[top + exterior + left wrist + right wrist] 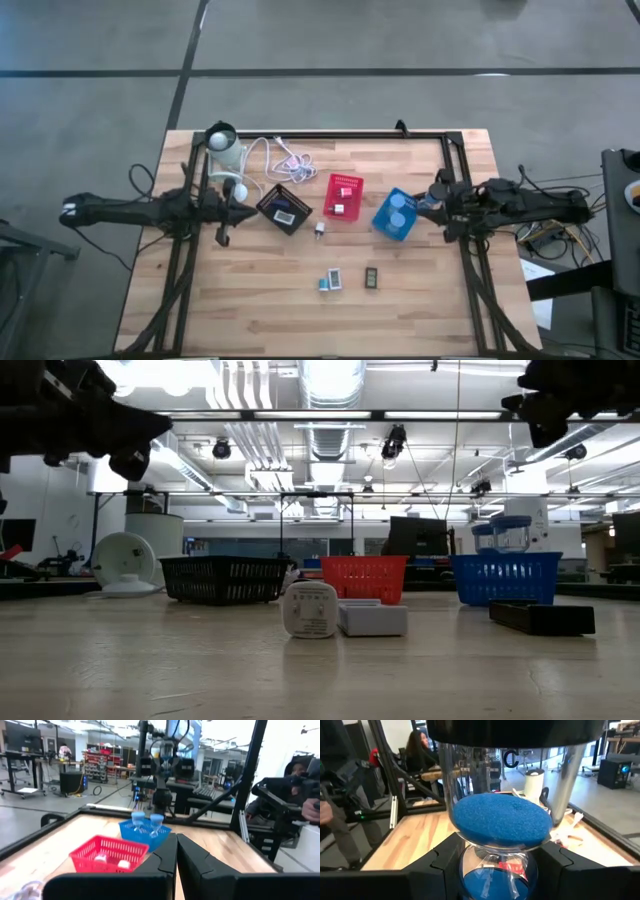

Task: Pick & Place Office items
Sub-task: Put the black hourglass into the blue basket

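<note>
Two grippers hang high: the left gripper [175,862] closed empty, the right gripper [495,865] clamping an hourglass [497,827].

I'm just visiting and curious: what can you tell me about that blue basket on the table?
The blue basket is a small open-topped bin with mesh walls that look like plastic. It stands upright on the wooden table, beside the red basket and apart from it. Two sand timers with pale-blue caps stand inside, rising above its rim. The robot's right hand is next to it.
</note>
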